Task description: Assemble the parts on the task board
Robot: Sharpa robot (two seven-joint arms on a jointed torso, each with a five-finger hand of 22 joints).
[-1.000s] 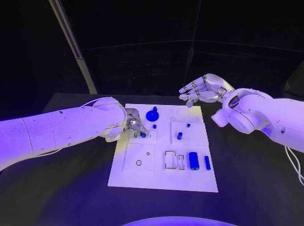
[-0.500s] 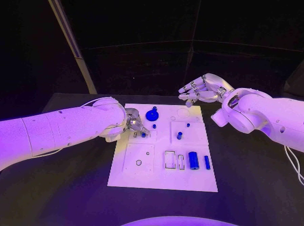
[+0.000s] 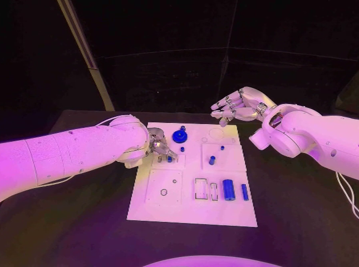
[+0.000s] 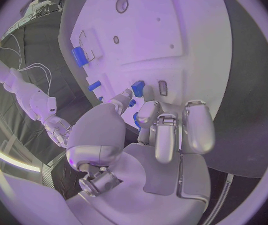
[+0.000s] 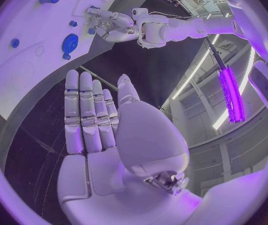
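On the black table [image 3: 83,222], the task board [image 3: 187,208] lies at centre. The left hand [image 3: 157,146], at the board's ten o'clock, hovers closed at a small blue part [image 4: 137,88]. The right hand [image 3: 239,108] hovers at one o'clock, fingers together, holding nothing.

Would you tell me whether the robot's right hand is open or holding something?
Open: the right hand hovers empty, fingers extended, beyond the white task board.
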